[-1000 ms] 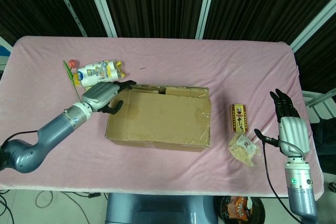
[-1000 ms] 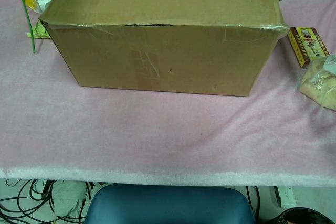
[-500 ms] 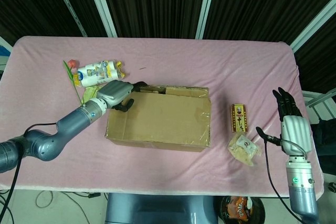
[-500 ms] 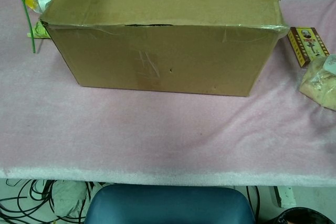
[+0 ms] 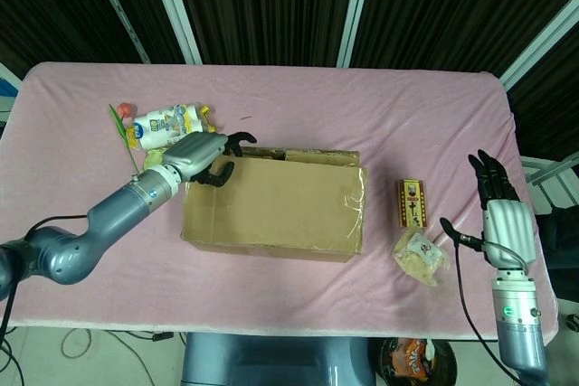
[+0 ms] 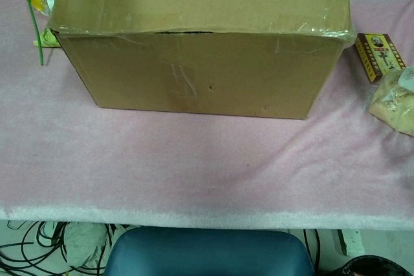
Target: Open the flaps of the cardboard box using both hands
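Note:
The cardboard box (image 5: 271,210) lies mid-table; the chest view shows its front wall (image 6: 194,75). Its near top flap (image 5: 285,189) is tipped up a little, and a dark gap runs under its front edge (image 6: 187,30). At the flap's far left corner my left hand (image 5: 201,156) grips the edge, dark fingers over the top and thumb against the flap. The chest view does not show this hand. Far off at the table's right edge, my right hand (image 5: 503,214) holds nothing, with its fingers straight and pointing away.
A white snack packet (image 5: 167,124) and a green-stemmed artificial flower (image 5: 122,131) lie behind the left hand. A small printed carton (image 5: 412,202) and a crumpled bag (image 5: 421,257) lie between the box and the right hand. Pink cloth (image 6: 194,166) covers the table.
The left hand has shifted at the flap's far left corner and raised the near flap slightly. In the chest view the flap now looks wider and closer. The right hand stays put.

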Action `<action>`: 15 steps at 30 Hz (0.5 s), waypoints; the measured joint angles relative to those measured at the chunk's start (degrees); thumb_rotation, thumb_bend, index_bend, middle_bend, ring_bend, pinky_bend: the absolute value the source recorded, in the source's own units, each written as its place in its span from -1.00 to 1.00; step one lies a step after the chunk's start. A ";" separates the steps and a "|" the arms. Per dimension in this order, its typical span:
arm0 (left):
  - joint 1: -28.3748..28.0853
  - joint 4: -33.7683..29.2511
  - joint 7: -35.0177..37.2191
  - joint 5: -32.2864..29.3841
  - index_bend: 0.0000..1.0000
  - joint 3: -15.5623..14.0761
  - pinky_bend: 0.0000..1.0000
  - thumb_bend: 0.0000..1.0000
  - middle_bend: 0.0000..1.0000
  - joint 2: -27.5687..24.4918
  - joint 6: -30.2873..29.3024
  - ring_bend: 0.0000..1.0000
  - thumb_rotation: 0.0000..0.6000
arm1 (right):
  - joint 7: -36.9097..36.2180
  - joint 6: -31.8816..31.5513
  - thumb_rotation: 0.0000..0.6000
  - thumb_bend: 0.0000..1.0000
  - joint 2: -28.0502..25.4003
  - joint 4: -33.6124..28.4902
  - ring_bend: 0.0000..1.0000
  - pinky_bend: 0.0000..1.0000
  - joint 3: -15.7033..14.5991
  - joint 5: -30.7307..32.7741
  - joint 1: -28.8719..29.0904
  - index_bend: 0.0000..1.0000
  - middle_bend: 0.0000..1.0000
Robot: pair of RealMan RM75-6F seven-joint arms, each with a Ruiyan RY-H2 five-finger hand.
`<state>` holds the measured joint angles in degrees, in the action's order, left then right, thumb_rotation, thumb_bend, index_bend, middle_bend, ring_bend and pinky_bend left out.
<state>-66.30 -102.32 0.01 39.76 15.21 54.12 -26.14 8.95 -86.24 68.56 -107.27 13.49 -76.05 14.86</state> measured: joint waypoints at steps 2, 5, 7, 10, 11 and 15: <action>0.97 -2.02 1.23 1.30 -0.70 1.08 -0.07 0.29 -0.25 -1.90 0.13 -0.25 1.00 | 0.10 -0.03 1.00 -0.46 0.08 0.13 -1.00 -0.54 0.00 -0.10 -0.01 -1.00 -1.00; 2.59 -5.15 3.38 3.09 -0.70 2.73 -0.07 0.28 -0.25 -4.95 0.65 -0.25 1.00 | -0.01 -0.12 1.00 -0.46 0.17 0.08 -1.00 -0.54 0.11 -0.11 -0.08 -1.00 -1.00; 3.91 -7.45 5.05 4.52 -0.70 4.06 -0.07 0.28 -0.26 -7.22 1.10 -0.25 1.00 | -0.09 -0.14 1.00 -0.46 0.20 0.01 -1.00 -0.54 0.16 -0.15 -0.11 -1.00 -1.00; 6.29 -10.91 7.93 6.93 -0.71 6.34 -0.07 0.27 -0.27 -10.36 1.53 -0.25 1.00 | -0.14 -0.03 1.00 -0.46 0.23 -0.13 -1.00 -0.54 0.15 -0.22 -0.12 -1.00 -1.00; 7.09 -11.95 8.86 7.77 -0.71 7.07 -0.07 0.27 -0.27 -11.26 1.60 -0.25 1.00 | -0.12 0.00 1.00 -0.46 0.24 -0.15 -1.00 -0.54 0.13 -0.28 -0.12 -1.00 -1.00; 10.72 -16.37 13.10 11.76 -0.71 9.95 -0.07 0.27 -0.28 -14.04 1.85 -0.25 1.00 | -0.04 0.17 1.00 -0.46 0.33 -0.33 -1.00 -0.54 0.03 -0.41 -0.12 -1.00 -1.00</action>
<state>-55.58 -118.69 13.11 51.52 25.16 40.08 -24.29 8.90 -86.07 68.90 -107.60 13.52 -76.46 14.74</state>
